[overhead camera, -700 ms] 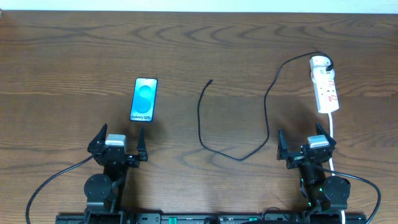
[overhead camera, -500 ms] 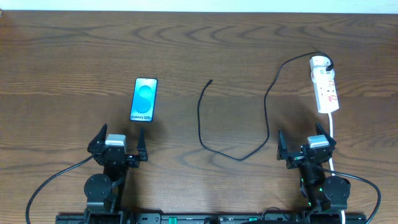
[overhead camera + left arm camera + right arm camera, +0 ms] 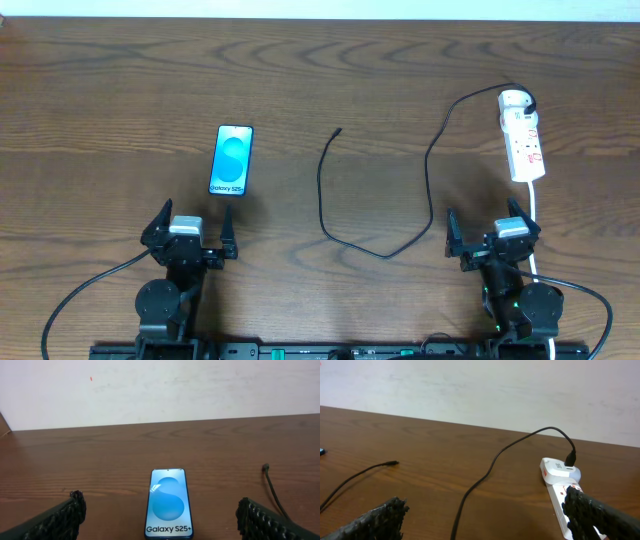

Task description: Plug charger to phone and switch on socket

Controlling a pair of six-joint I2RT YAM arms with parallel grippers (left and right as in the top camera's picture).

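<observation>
Phone (image 3: 232,160): lies flat on the table (image 3: 330,60), screen up and lit blue. It is on my left side, just ahead of my left gripper. The end with the "Galaxy S25+" text points toward me.
Charger (image 3: 322,190): a thin black cable lying loose on the wood. It runs in a long curve from the middle of the table, dips toward me, then climbs to the far right.
Plug tip (image 3: 338,131): bare on the table at the cable's free end, to the right of the phone and well apart from it. Nothing touches it.
White adapter (image 3: 512,100): sits on the far end of the socket, with the black cable entering it from the top.
Socket (image 3: 525,148): a narrow white strip with red markings, at the far right and lying lengthwise away from me. I cannot tell how its switches are set.
White cord (image 3: 535,200): leaves the near end of the socket and runs back past my right gripper.
Left gripper (image 3: 197,208): jaws spread wide and holding nothing. In the left wrist view its fingers (image 3: 60,519) frame the phone between them without touching it.
Right gripper (image 3: 484,212): jaws spread wide and empty, raised at the near edge and just short of the socket. In the right wrist view one of its fingers (image 3: 375,520) is at the lower left, and the other overlaps the strip's near part.
</observation>
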